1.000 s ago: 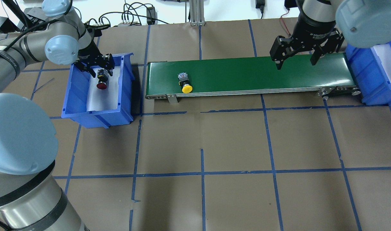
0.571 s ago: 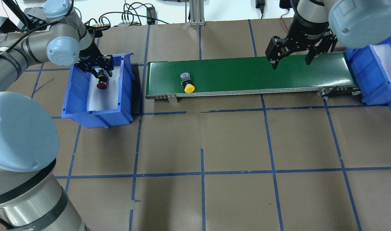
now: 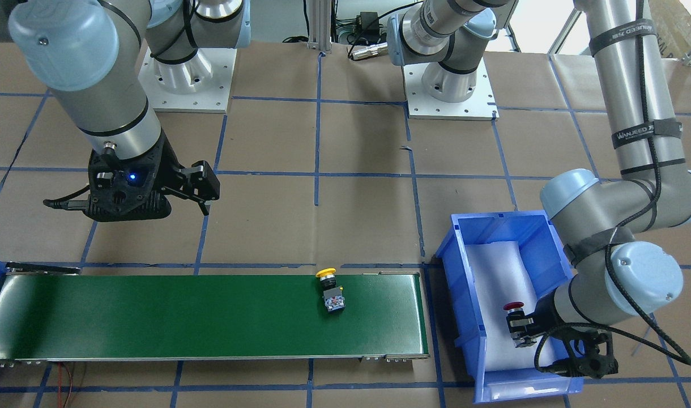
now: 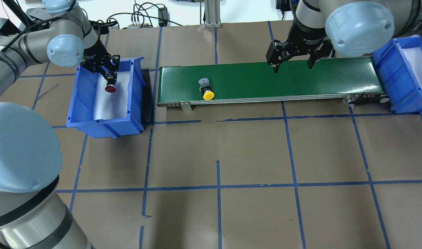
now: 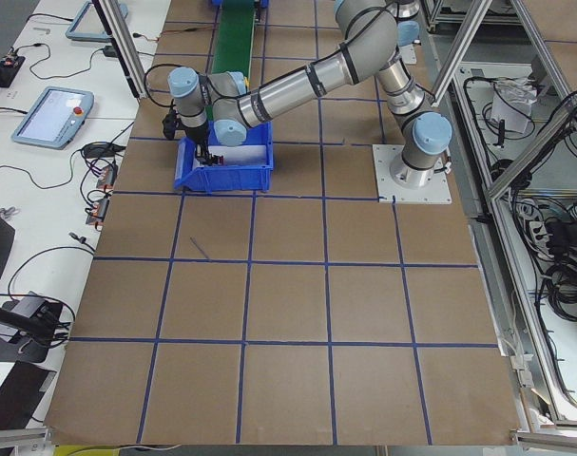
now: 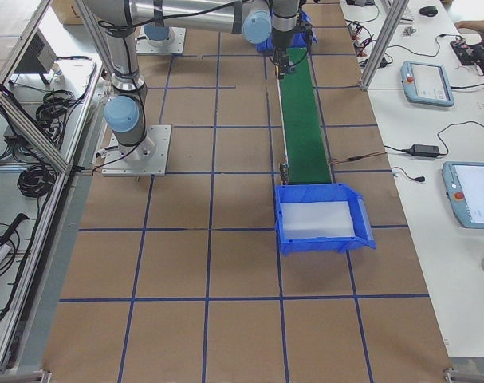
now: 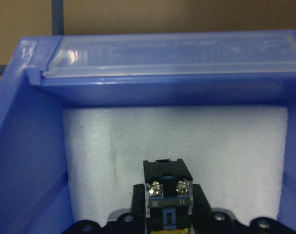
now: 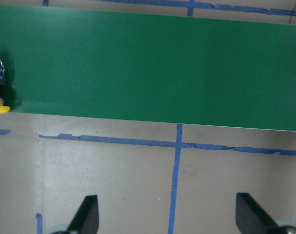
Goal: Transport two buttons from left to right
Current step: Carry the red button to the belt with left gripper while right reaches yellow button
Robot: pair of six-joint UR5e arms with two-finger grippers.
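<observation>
Left jaws grip the red button (image 4: pixel 110 89), screw terminals (image 7: pixel 167 187) showing only wrist-side; right jaws gape empty.

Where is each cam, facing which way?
Front-facing: opposite robot, steeply down; both arms, bases.
Overhead: behind robot, forward-down; both arms.
Left-side: table's left end; left arm nearest.
Right-side: table's right end; right arm nearest.
Left wrist: into bin; left gripper holds red button.
Right wrist: onto conveyor; right gripper open.
Shared: yellow button in overhead, right wrist.
</observation>
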